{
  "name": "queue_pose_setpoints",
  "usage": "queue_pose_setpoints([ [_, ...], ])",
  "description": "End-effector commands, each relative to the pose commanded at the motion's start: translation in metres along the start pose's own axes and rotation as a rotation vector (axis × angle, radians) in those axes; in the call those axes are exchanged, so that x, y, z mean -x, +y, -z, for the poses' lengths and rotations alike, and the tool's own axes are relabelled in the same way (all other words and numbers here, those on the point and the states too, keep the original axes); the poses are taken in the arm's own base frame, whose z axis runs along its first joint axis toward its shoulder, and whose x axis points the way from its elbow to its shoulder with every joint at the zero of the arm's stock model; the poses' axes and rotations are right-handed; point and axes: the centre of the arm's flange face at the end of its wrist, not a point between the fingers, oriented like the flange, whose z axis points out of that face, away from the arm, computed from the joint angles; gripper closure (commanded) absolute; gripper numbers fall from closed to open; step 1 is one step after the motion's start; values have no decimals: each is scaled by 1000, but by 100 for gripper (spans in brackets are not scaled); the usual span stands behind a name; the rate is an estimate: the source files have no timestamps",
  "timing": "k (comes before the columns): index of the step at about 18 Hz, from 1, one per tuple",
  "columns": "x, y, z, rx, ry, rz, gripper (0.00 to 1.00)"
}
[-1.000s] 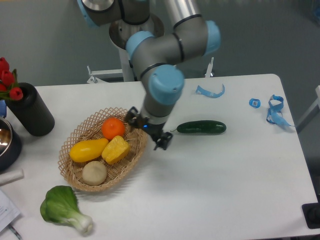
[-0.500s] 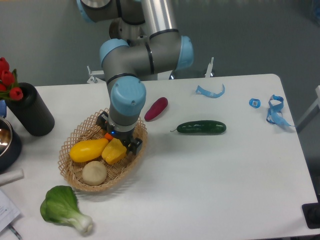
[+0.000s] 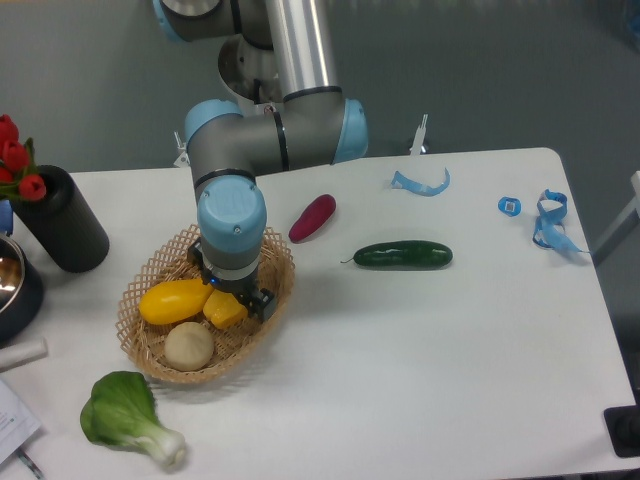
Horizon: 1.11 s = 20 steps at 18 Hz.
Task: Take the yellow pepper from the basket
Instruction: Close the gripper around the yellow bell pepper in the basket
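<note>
The woven tan basket point(image 3: 150, 345) sits at the left of the table. In it lies the yellow pepper point(image 3: 226, 311), only its lower part showing. My gripper point(image 3: 232, 296) hangs right over the pepper and hides the rest of it. The fingers stand open, but I cannot see whether they touch the pepper. A smooth long yellow vegetable point(image 3: 174, 301) lies just left of the pepper and a pale round one point(image 3: 189, 346) sits in front of it.
A purple vegetable point(image 3: 312, 218) and a green cucumber point(image 3: 403, 255) lie to the right of the basket. Bok choy point(image 3: 125, 415) is at the front left. A black vase point(image 3: 57, 220) with red tulips and a metal bowl point(image 3: 14, 285) stand at the far left. Blue clips point(image 3: 548, 222) lie at the right.
The arm swung left from beside the basket's right rim to over the basket, uncovering the purple vegetable. The gripper now covers the orange fruit and most of the yellow pepper.
</note>
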Motion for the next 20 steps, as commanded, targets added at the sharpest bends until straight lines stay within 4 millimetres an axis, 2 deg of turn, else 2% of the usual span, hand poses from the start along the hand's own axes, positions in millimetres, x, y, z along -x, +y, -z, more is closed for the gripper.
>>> queue_pose_setpoints([
  [3, -8, -5, -8, 13, 9, 4, 0],
  [10, -9, -9, -22, 27, 22, 40, 1],
  [13, -9, -10, -18, 23, 16, 39, 37],
  [15, -10, -9, -16, 22, 14, 39, 55],
  [17, -9, -8, -12, 18, 11, 42, 64],
  [20, 1, 2, 2, 5, 1, 63, 64],
])
